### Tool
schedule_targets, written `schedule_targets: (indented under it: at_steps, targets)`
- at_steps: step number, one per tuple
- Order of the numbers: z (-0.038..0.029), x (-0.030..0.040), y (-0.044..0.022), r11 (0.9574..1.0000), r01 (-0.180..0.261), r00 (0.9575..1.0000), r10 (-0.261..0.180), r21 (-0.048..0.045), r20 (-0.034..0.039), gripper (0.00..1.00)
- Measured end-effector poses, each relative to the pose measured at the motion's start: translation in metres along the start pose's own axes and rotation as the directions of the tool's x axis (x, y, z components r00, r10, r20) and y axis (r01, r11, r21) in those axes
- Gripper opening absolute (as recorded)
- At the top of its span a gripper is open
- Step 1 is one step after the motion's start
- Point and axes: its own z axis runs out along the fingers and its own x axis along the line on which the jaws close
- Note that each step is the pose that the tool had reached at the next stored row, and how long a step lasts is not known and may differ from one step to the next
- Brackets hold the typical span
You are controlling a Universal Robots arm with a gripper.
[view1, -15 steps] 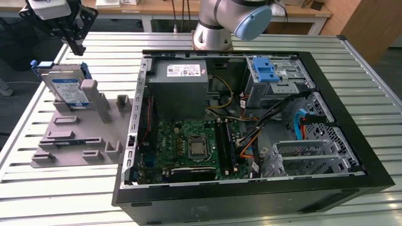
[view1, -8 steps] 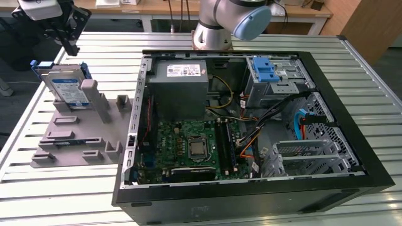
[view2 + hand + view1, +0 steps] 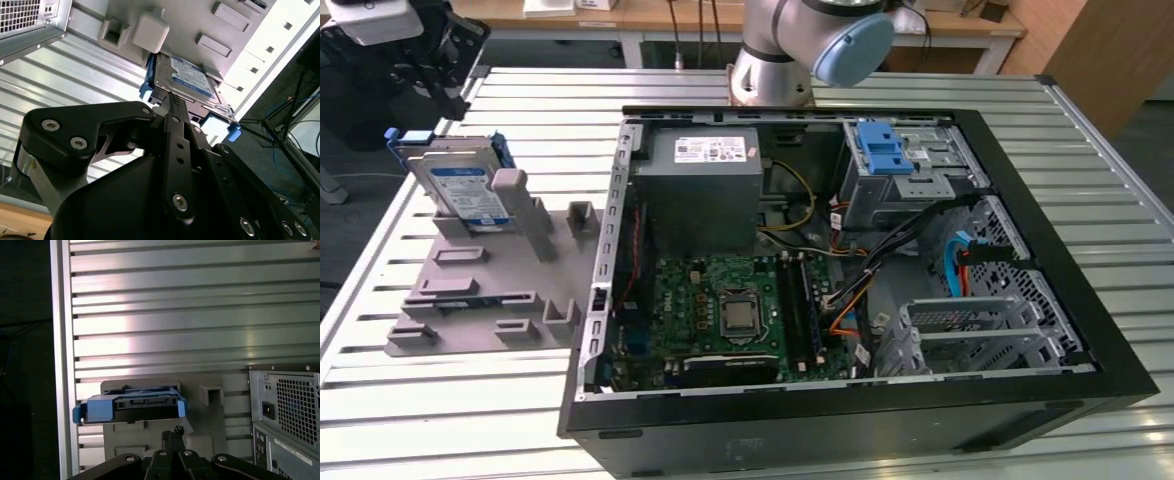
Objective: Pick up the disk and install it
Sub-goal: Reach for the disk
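Slatted bench (image 3: 454,420) w/ 1 open PC case (image 3: 854,425), 1 disk (image 3: 460,190) on edge in grey rack (image 3: 467,290); pincer (image 3: 172,432) closed, empty.

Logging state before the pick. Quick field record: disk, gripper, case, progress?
disk: standing on edge in the grey fixture, to the exterior view's left of the case
gripper: shut, holding nothing, apart from the disk, aimed at it in the first wrist view
case: open, lying on the slatted table
progress: disk not yet picked up
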Motion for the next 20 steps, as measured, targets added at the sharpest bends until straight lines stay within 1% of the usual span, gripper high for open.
schedule_targets:
  at_steps: [15,20]
  targets:
    - [0.0068,0.0303,-0.0004,1.0,0.0,1.0,0.0,0.0001,0.0,0.11]
    - [0.0093,0.0405,0.0017,1.0,0.0,1.0,0.0,0.001,0.0001,0.11]
